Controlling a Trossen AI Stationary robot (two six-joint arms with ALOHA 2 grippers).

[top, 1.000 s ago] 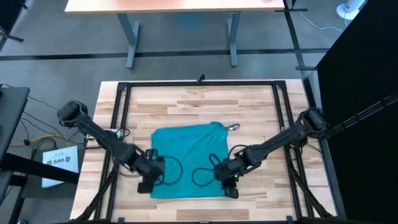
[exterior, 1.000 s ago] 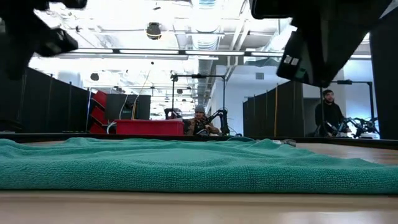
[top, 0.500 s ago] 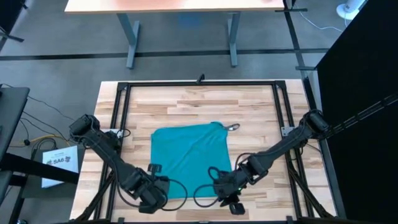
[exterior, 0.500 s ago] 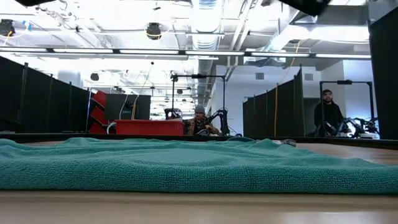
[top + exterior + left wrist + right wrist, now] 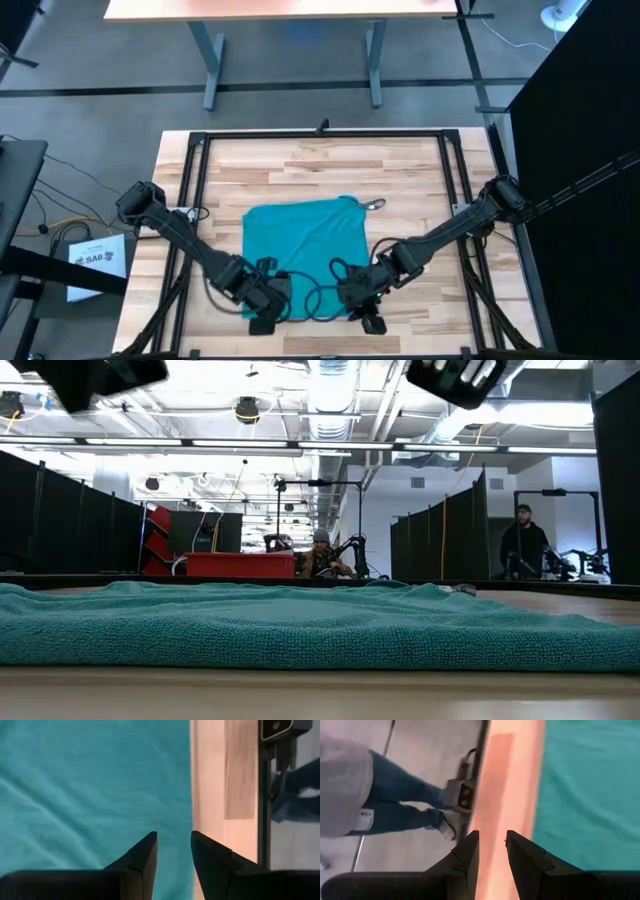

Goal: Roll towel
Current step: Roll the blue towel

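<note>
The teal towel lies spread flat on the wooden table; the low view shows its near edge resting on the boards. Both grippers hang above that near edge, clear of the cloth. My left gripper is over the towel's near left part, its fingers narrowly open above the near edge of the towel. My right gripper hovers at the near right corner, narrowly open over bare wood beside the towel. In the low view only dark parts of the arms show, at the top.
A black frame runs around the table. A small metal object lies by the towel's far right corner. Arm cables loop above the towel's near part. A person's legs stand on the floor beside the table.
Both grippers have gone from above the towel's near half toward the table's near edge, rising out of the low view and then coming back into its top. My left gripper has then shifted a little toward the right. The towel has stayed flat.
</note>
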